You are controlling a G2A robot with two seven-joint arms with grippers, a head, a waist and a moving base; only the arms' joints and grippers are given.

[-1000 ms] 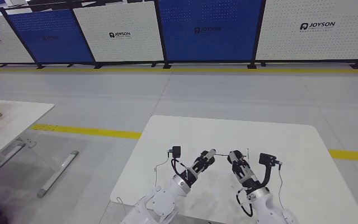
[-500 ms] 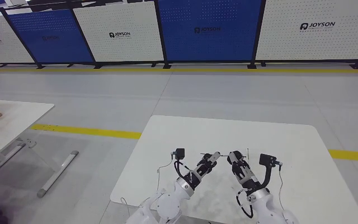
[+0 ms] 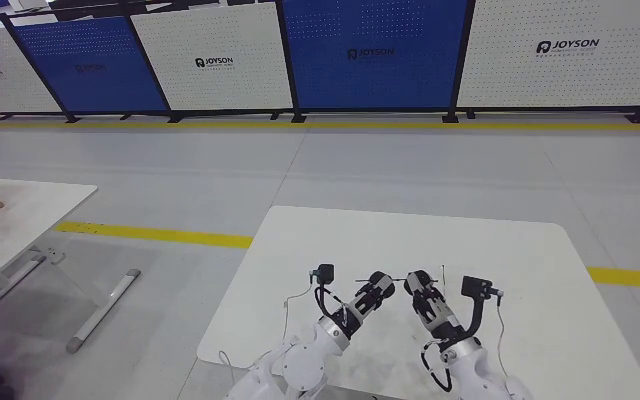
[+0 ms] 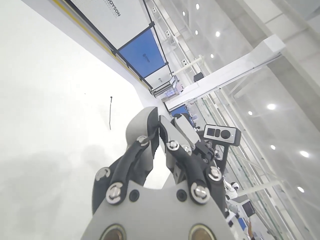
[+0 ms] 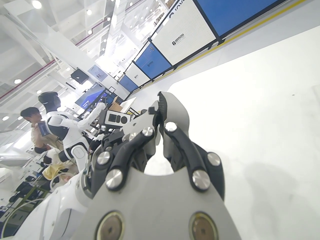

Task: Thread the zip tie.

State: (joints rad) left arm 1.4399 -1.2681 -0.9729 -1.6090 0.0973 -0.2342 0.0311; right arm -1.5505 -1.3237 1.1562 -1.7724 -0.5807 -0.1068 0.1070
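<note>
**Zip tie pinched by both grippers above the near table edge**

Left gripper (image 4: 157, 119): jaws pressed together, pinching the strap of a thin black plastic zip tie (image 4: 151, 138), with a short piece of strap coming out along the finger pad. Right gripper (image 5: 158, 108): jaws also pressed together, pinching the same kind of black strand, with the small square head sticking out just beside the fingertip.

In the top view, both grippers low over the near part of the white rounded-corner table (image 3: 420, 232), tips turned toward each other, near but not touching. Across the small gap between the tips, a thin dark line, so most probably one tie held from both sides. Cannot tell whether the strap tip sits already inside the head; too small and partly hidden by the fingers.

Flat on the table, just beyond the right gripper: a second black zip tie (image 4: 110, 112), almost straight, head end pointing away from the robot, apart from both grippers.

Behind the table: grey floor with a yellow floor line (image 3: 150, 235), then a row of blue and white pegboard panels (image 3: 375, 55). At the left edge of the top view, the corner of another white table (image 3: 30, 205).
</note>
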